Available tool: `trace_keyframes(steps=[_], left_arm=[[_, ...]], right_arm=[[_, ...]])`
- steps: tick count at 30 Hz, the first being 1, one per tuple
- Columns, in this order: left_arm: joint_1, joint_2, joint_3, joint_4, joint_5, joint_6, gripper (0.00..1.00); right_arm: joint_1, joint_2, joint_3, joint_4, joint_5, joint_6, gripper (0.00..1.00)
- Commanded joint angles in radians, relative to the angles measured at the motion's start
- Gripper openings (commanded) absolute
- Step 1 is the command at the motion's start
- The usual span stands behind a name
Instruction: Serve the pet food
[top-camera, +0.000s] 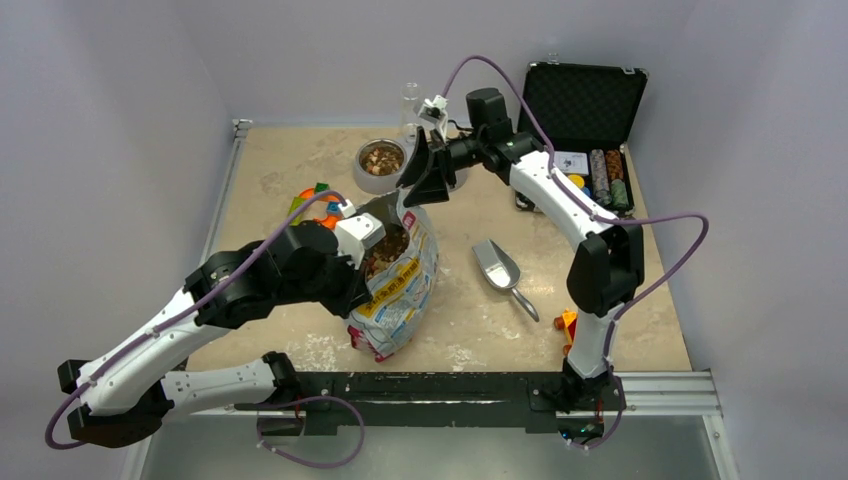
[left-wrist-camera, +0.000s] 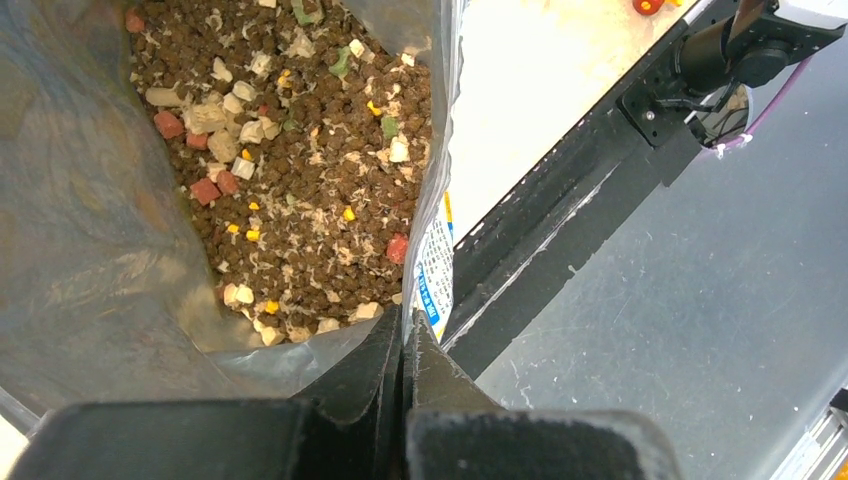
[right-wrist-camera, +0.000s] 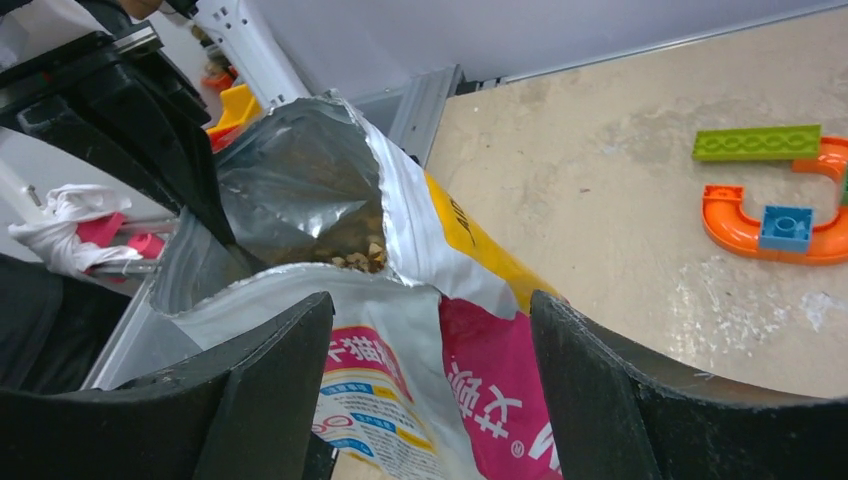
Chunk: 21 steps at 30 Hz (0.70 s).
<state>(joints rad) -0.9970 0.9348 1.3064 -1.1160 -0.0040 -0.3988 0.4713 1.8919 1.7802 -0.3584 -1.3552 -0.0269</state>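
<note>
The left tool (left-wrist-camera: 405, 335) is pinched shut on the near-left rim of the bag (top-camera: 400, 285), its fingers pressed flat with the foil between them. The right tool (right-wrist-camera: 430, 310) stands wide, one finger on each side of the bag's far rim, gripping nothing. Whether either finger touches the foil I cannot tell.

The pet food (left-wrist-camera: 300, 180) lies deep inside the bag, brown pellets mixed with pale, red and yellow bits, well below the rim. More of it sits in the bowl (top-camera: 380, 160) just beyond the bag on the far side. A metal scoop (top-camera: 497, 266) lies empty on the table (top-camera: 650, 320) to the right of the bag, its handle pointing near and right.

The step in hand looks like drawing the bag's mouth shut, now that food is in the bowl. The left pinch should hold firm without dragging the rim nearward, because the foil is soft and a pull could tip the bag and spill it. If the right tool takes the far rim, it should bite one layer of foil, deep enough not to slip off, and draw the mouth gently shut. If it goes for the scoop instead, it should first lift clear of the rim to avoid snagging, then take the handle.
</note>
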Motion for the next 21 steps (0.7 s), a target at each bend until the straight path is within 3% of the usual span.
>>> trace_keyframes(steps=[1,5,8,11,15,17,21], left_arm=[[-0.001,-0.033,0.053,-0.054,0.012,0.020,0.00],[0.001,-0.062,0.036,-0.049,-0.036,0.033,0.00],[0.001,-0.090,0.016,-0.041,-0.075,0.033,0.00],[0.001,-0.128,-0.010,-0.031,-0.095,0.013,0.00],[0.001,-0.173,-0.038,-0.038,-0.108,-0.037,0.00],[0.001,-0.189,-0.040,-0.068,-0.128,-0.055,0.00],[0.001,-0.224,-0.036,-0.160,-0.213,-0.070,0.00]], right_arm=[[0.027,-0.007,-0.009,0.097,-0.078,-0.001,0.76],[0.054,-0.009,-0.054,0.139,-0.086,0.010,0.72],[0.054,-0.043,-0.129,0.253,-0.087,0.077,0.61],[0.055,-0.096,-0.222,0.364,-0.051,0.123,0.39],[0.046,-0.171,-0.351,0.517,0.028,0.202,0.00],[0.032,-0.211,-0.412,0.621,0.071,0.305,0.00],[-0.024,-0.325,-0.516,0.624,0.193,0.357,0.00]])
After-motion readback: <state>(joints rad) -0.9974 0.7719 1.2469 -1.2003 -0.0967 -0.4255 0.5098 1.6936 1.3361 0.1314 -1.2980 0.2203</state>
